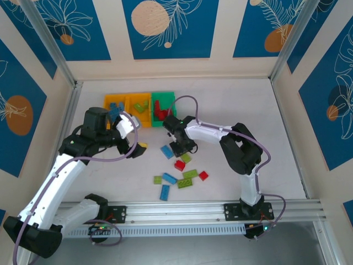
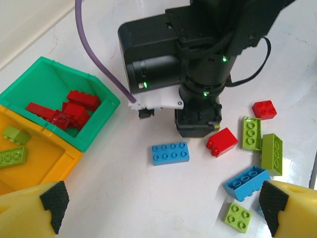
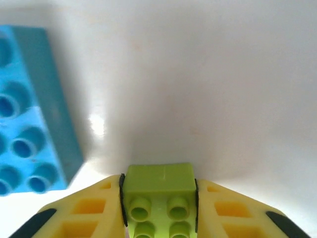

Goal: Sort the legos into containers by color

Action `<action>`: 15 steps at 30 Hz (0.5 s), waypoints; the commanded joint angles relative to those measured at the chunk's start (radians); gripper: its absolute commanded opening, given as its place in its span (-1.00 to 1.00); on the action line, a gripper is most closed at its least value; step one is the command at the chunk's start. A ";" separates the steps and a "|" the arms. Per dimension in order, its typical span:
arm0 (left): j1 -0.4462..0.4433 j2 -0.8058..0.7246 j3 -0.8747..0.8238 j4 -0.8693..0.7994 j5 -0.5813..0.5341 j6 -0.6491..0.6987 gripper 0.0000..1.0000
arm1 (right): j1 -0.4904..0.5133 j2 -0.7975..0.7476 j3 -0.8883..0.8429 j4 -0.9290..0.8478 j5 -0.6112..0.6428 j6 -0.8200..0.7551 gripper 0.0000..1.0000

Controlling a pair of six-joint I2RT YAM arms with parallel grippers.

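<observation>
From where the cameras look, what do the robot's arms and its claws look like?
Both the left arm and right arm have white links between black joints, each trailed by a purple cable. The left gripper and right gripper have yellow fingers with black pads. Green lights glow on the right wrist.

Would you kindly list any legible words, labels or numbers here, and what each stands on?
None can be read. Studs on the lime green plastic brick held by the right end effector look blank or blurred; the blue wall panels carry only leaf drawings and round shapes.
</observation>
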 commanded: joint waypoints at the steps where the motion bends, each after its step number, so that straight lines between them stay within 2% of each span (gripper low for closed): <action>1: -0.005 -0.010 -0.005 0.021 0.042 0.018 1.00 | -0.036 -0.059 0.047 -0.046 0.037 0.041 -0.45; 5: -0.005 -0.034 -0.002 0.064 0.014 -0.034 1.00 | -0.070 -0.139 0.139 -0.019 -0.057 0.090 -0.48; 9: -0.006 -0.044 0.010 0.107 -0.046 -0.118 1.00 | -0.066 -0.175 0.213 0.107 -0.098 0.120 -0.47; 15: -0.005 -0.029 -0.009 0.201 -0.164 -0.318 1.00 | -0.037 -0.060 0.342 0.377 -0.098 0.106 -0.47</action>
